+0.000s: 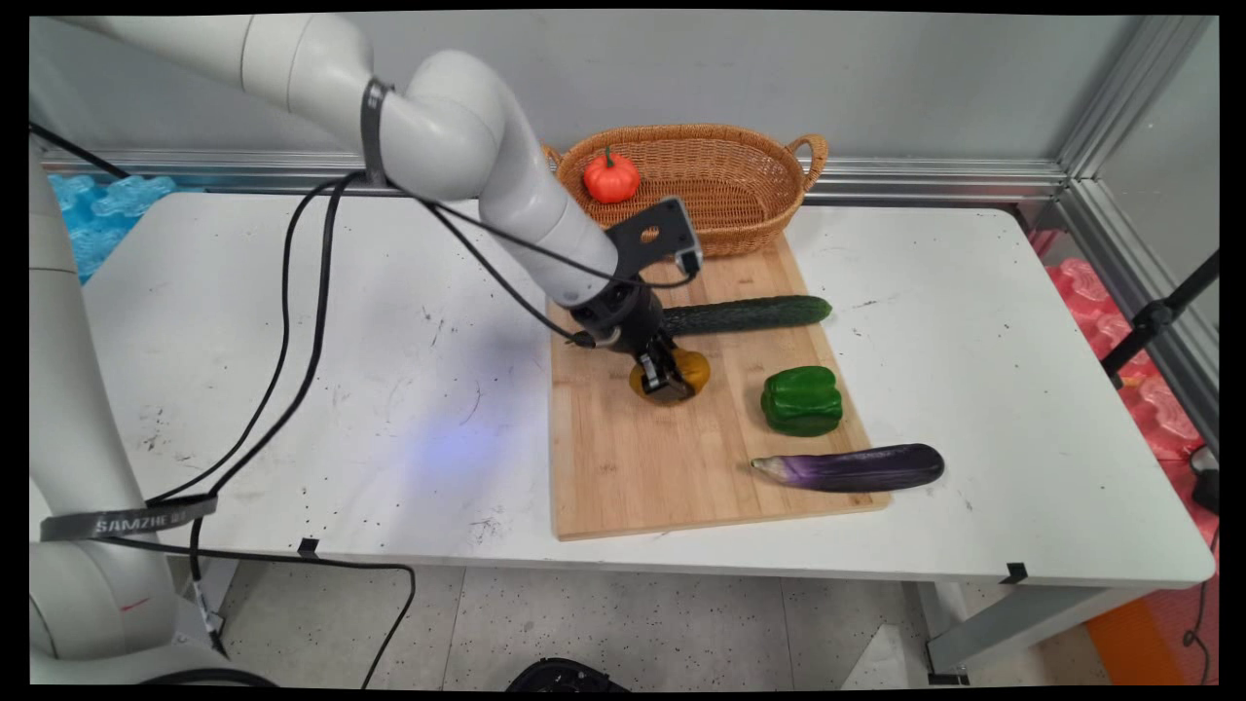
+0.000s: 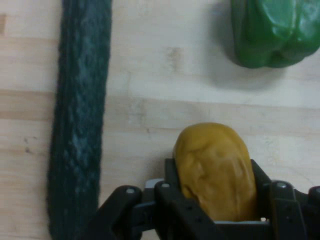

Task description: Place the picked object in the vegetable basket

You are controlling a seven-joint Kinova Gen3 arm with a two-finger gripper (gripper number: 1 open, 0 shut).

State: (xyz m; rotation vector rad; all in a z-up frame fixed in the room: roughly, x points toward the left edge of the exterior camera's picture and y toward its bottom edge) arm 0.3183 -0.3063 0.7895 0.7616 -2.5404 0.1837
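Now jaws clamp one potato point(image 2: 215, 170) beside one cucumber point(image 2: 80, 120).

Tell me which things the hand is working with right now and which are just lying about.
In play: hand, shut on the potato; cutting board under it.
Lying about: cucumber, green pepper, eggplant, basket with small pumpkin inside.

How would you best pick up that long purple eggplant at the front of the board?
Probably at its middle, coming straight down from above with the jaws across its narrow width. The eggplant lies flat and lengthwise, half off the cutting board, with free space on both long sides; the green pepper sits clear behind it.
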